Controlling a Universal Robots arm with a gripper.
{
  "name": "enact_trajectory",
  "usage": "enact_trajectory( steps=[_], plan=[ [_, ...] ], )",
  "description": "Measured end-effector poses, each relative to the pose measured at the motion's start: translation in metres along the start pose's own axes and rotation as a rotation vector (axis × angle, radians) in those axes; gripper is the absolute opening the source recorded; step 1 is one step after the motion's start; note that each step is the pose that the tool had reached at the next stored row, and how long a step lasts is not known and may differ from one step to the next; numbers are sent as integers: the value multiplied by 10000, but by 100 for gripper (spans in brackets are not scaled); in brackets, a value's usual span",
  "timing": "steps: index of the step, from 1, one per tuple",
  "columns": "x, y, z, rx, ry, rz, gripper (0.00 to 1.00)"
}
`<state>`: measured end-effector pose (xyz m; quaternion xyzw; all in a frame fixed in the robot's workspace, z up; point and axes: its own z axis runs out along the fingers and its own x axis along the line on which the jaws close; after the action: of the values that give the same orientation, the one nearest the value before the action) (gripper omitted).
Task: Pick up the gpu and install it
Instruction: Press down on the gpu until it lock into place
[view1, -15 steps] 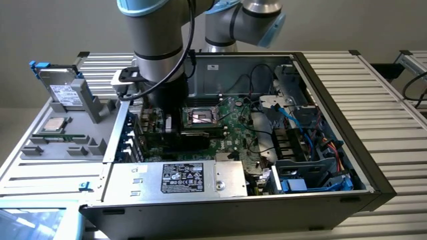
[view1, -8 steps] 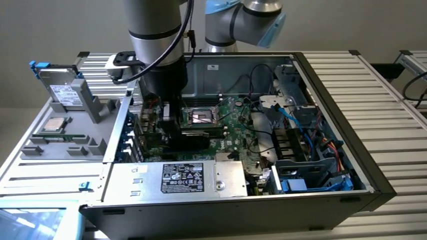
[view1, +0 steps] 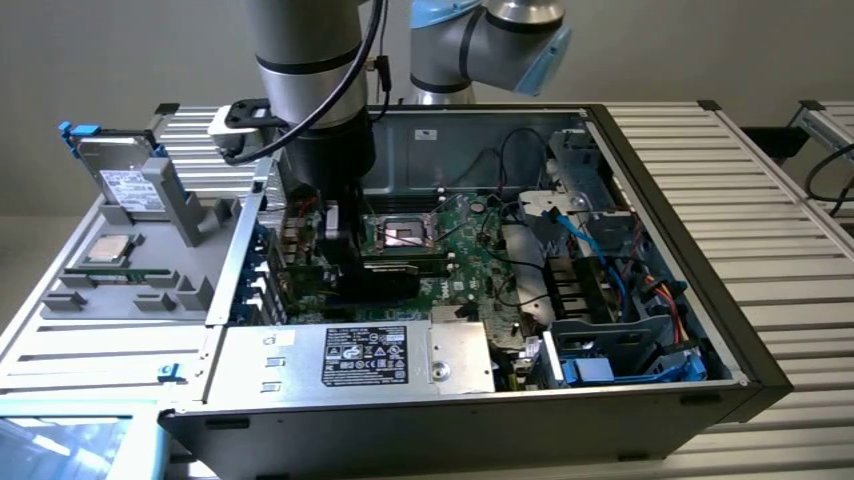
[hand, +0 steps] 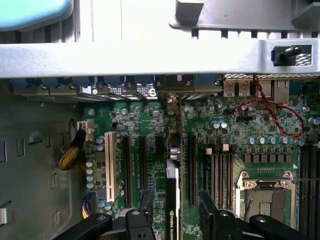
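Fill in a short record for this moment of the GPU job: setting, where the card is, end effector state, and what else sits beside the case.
setting: open computer case lying on a slatted table
gpu: standing on edge in a motherboard slot, between the end effector's fingers
end effector: open, fingers either side of the card, not clamped
motherboard: empty CPU socket visible
beside case: hard drive in a grey holder
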<state>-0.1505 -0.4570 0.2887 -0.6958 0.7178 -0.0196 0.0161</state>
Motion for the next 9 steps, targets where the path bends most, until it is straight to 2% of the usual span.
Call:
enact_trajectory(
  steps=[7, 9],
  plan=[
    [0, 0, -1, 0, 6, 0, 47],
    [0, 0, -1, 0, 6, 0, 34]
  ],
)
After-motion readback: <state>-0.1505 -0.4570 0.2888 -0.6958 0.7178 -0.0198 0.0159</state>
